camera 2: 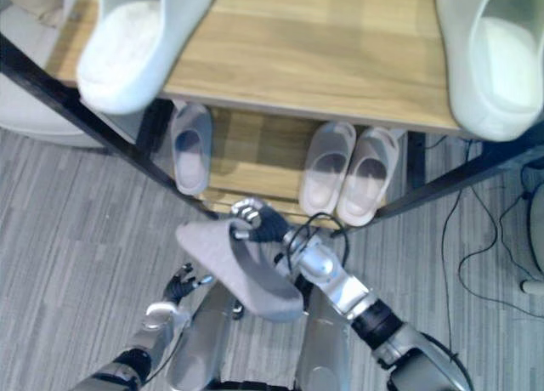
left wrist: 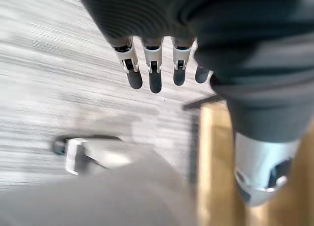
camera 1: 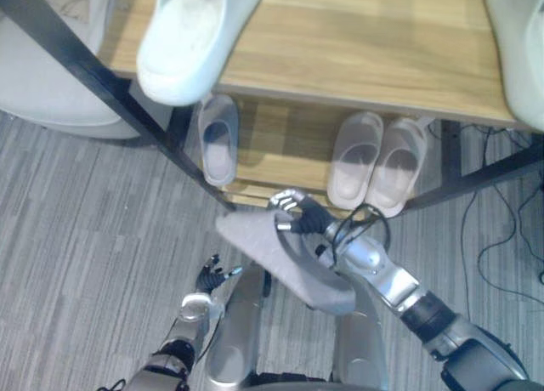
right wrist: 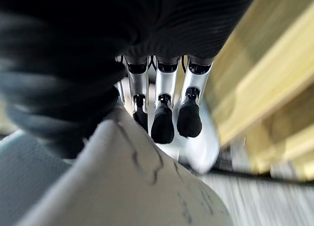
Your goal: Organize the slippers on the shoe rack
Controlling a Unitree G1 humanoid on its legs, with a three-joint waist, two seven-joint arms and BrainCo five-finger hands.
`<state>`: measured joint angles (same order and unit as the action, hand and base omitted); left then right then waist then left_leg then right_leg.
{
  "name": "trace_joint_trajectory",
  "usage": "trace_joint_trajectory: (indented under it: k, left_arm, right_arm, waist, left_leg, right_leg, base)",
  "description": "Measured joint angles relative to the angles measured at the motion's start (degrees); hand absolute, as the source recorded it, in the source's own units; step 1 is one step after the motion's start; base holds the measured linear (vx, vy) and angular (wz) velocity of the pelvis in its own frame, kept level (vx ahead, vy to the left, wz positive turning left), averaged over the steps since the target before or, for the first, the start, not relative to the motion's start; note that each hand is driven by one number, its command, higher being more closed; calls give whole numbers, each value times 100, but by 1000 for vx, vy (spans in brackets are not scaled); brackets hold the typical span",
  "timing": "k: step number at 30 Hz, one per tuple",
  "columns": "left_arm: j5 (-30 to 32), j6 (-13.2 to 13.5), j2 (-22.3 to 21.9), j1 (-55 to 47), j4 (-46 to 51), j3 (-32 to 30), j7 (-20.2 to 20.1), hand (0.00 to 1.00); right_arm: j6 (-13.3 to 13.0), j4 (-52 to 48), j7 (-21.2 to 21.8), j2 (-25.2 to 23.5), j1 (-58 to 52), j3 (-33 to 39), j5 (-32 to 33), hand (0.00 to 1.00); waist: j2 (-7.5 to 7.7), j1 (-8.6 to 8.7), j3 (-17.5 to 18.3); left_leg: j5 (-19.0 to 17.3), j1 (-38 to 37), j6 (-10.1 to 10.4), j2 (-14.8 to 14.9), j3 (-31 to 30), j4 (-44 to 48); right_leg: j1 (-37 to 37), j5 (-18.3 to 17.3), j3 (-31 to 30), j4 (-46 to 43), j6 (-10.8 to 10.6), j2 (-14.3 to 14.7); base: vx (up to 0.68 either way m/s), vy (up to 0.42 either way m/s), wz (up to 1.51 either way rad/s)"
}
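left eye view: right hand (camera 1: 293, 214) clamped on a flat grey fabric slipper (camera 1: 272, 251), held off the floor just in front of the black-framed wooden shoe rack (camera 1: 357, 42), near a pale pair of slippers (camera 1: 376, 161) on the lower shelf. left wrist view: left hand (left wrist: 153, 71) empty, fingers straight over grey carpet (left wrist: 49, 64). right wrist view: fingers (right wrist: 163, 123) hooked over the slipper's rim.

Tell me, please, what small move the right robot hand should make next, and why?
Probably carry the grey slipper forward with the right robot hand into the gap on the lower shelf beside the lone slipper; the pair to its right looks complete.
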<state>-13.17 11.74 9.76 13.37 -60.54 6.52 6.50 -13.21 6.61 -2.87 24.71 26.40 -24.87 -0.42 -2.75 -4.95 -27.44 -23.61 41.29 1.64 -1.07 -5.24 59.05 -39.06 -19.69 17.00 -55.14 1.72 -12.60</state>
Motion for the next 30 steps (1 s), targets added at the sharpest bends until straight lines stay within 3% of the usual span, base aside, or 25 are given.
trace_joint_trajectory:
  k: [4,10,19,23,30]
  left_arm:
    - [-41,-103,-81,-23,17,-261,64,0]
    - [-36,-132,-281,-208,352,-774,96,0]
    - [-32,-128,-548,-311,957,-1157,108,0]
    - [-34,-120,-609,-328,1104,-1188,123,0]
    - [-35,-113,-641,-331,1197,-1159,233,0]
  right_arm:
    - [33,107,-745,-120,454,735,-516,100]
    - [159,82,-1279,-464,712,1185,-1150,100]
    - [627,53,-1904,-704,1318,2027,-1725,100]
    - [813,129,-2119,-739,1722,2070,-2001,100]
    - [1040,1040,-2301,-881,2456,2147,-2225,100]
  waist:
    - [28,-109,-215]
    - [48,-191,-250]
    - [58,-369,-247]
    - [61,-432,-246]
    - [89,-513,-230]
  left_leg:
    - [-130,607,15,-25,-52,568]
    - [-245,1014,43,-27,-65,969]
    - [-258,1522,86,-63,-159,1229]
    - [-250,1690,114,-75,-179,1324]
    - [-239,1935,187,-142,-284,1400]
  right_leg:
    - [-534,-223,67,-603,84,-111]
    - [-928,-396,55,-1031,99,-179]
    - [-1365,-534,183,-1382,138,-352]
    - [-1506,-586,239,-1509,171,-420]
    - [-1679,-679,336,-1651,148,-521]
  base:
    - [-25,-21,13]
    - [-31,-11,1]
    - [-16,-19,6]
    - [-4,-18,8]
    - [-15,-9,10]
